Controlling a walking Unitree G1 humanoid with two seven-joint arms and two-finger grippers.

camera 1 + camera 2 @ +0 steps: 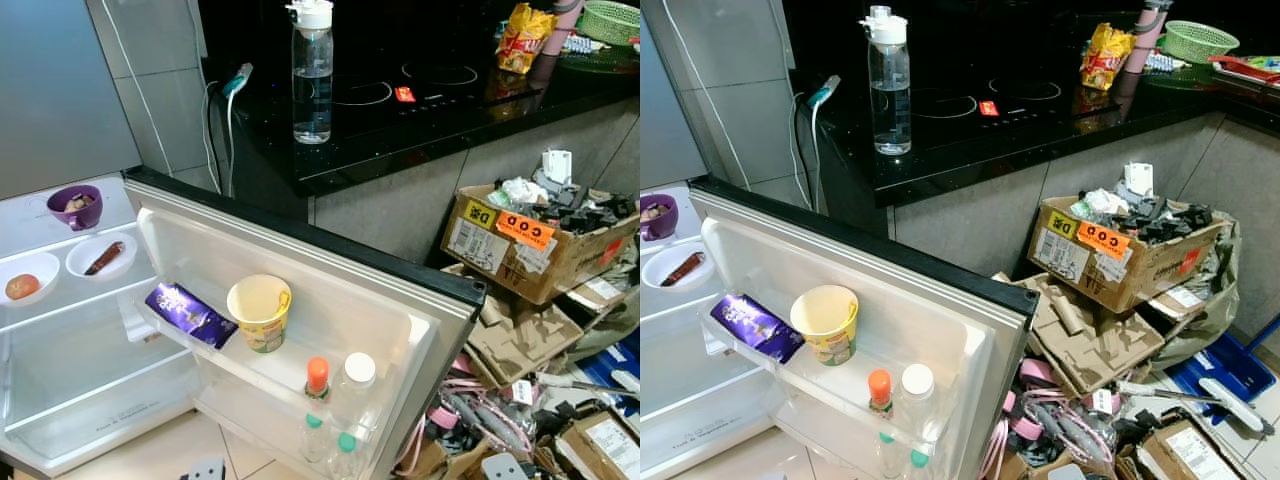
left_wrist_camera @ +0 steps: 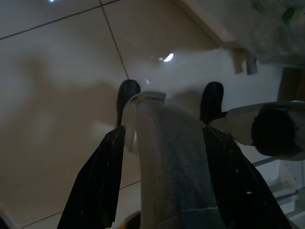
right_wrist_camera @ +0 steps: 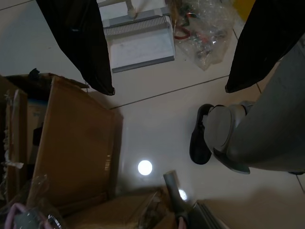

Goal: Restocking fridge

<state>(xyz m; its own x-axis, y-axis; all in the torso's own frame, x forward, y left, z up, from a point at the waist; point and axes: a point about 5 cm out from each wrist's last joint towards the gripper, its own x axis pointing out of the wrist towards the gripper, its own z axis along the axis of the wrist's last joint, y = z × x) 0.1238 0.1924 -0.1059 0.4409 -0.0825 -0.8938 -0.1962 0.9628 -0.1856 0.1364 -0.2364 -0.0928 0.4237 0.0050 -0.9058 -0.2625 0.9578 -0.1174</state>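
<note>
The fridge stands open at the left, its door [image 1: 330, 290] swung toward me. On the door's upper shelf lie a purple chocolate pack [image 1: 188, 313] and a yellow paper cup [image 1: 259, 312]. Beside them stand an orange-capped bottle [image 1: 317, 377], a white-capped bottle [image 1: 356, 382] and, lower down, green-capped bottles [image 1: 329, 437]. Inside the fridge sit a purple cup [image 1: 76, 206] and two white bowls [image 1: 100, 256] with food. A clear water bottle [image 1: 312, 75] stands on the black counter [image 1: 400, 120]. My left gripper [image 2: 164, 131] hangs open over the floor tiles beside my leg. My right gripper [image 3: 169, 89] hangs open too, nothing between its fingers.
An open cardboard box of clutter [image 1: 540, 235], flattened cartons [image 1: 510, 330] and loose cables [image 1: 470, 415] crowd the floor right of the door. A yellow snack bag [image 1: 524, 38] and a green basket [image 1: 610, 20] sit at the counter's far end. A charger cable [image 1: 225, 110] hangs by the wall.
</note>
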